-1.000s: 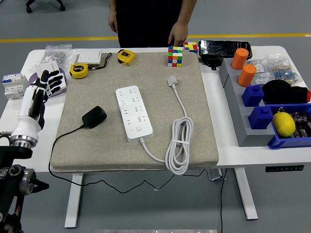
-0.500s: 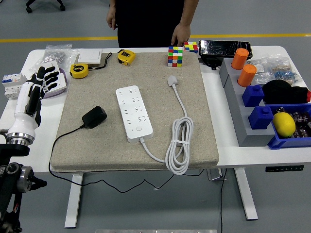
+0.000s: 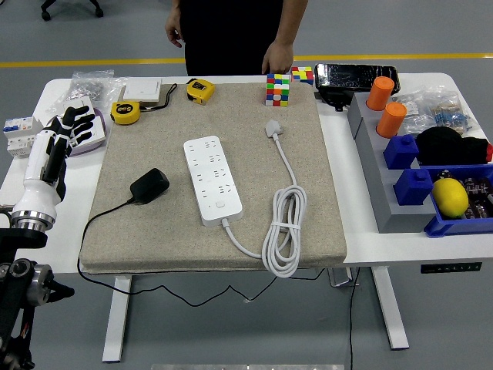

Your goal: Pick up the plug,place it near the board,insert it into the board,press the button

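A black plug adapter [image 3: 149, 186] lies on the left part of the beige mat [image 3: 308, 185], its thin black cord running off the mat's near left edge. A white power strip, the board [image 3: 212, 179], lies in the mat's middle with its button near the front end. Its own white cable is coiled [image 3: 283, 231] to the right and ends in a white plug [image 3: 273, 128]. My left hand [image 3: 71, 129] is over the table's left edge, fingers spread and empty, well left of the black plug. My right hand is out of view.
Two yellow tape measures [image 3: 125, 112], a white switch plate and bagged parts lie at the back left. Rubik's cubes [image 3: 277, 89] stand at the mat's far edge. A person stands behind, one hand [image 3: 277, 58] near the cubes. Bins with orange cups [image 3: 380, 92] and a lemon [image 3: 450, 196] fill the right.
My left hand has hardly moved. The person's hand has shifted slightly behind the cubes.
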